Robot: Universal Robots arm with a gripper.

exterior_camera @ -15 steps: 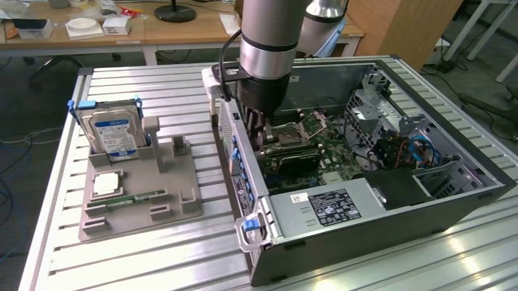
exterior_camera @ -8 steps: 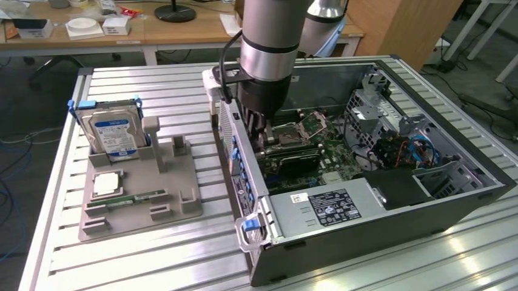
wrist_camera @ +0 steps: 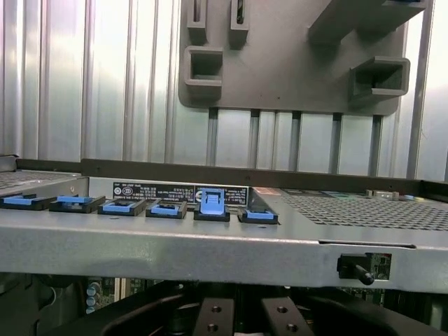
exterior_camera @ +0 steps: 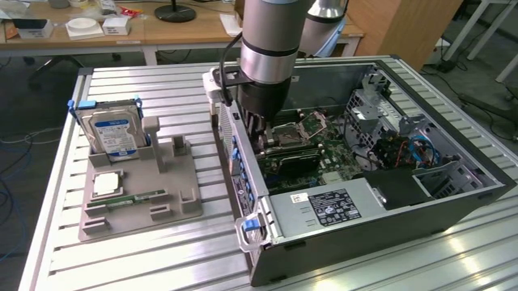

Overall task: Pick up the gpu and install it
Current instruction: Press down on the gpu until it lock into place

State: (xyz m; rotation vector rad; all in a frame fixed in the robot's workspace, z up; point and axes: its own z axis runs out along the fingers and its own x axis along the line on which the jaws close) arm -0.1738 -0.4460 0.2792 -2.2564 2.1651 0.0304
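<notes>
Inside the open computer case (exterior_camera: pixel 453 200), low over the motherboard (exterior_camera: pixel 340 159), the arm (exterior_camera: pixel 271 48) reaches down with its fingers (wrist_camera: pixel 213 316) clenched tight together. The gpu (exterior_camera: pixel 293 160) lies as a dark card just beside them, down at the board below the processor socket (exterior_camera: pixel 312 126). The fingers do not pinch its edge; whether they press on it, I cannot tell.

Seating it well, I judge, calls for a straight downward push with the card kept square to its slot and its bracket end lined up with the case's rear wall (wrist_camera: pixel 210 245). Any tilt risks jamming the connector.

The exterior view gives the whole layout: the card against the board, and the grey tray (exterior_camera: pixel 137 200) on the surface (exterior_camera: pixel 145 260), carrying the hard drive (exterior_camera: pixel 115 136). The wrist view gives what that angle hides: the row of blue clips (wrist_camera: pixel 213 203) along the rear wall and the fingers' closed tips.
</notes>
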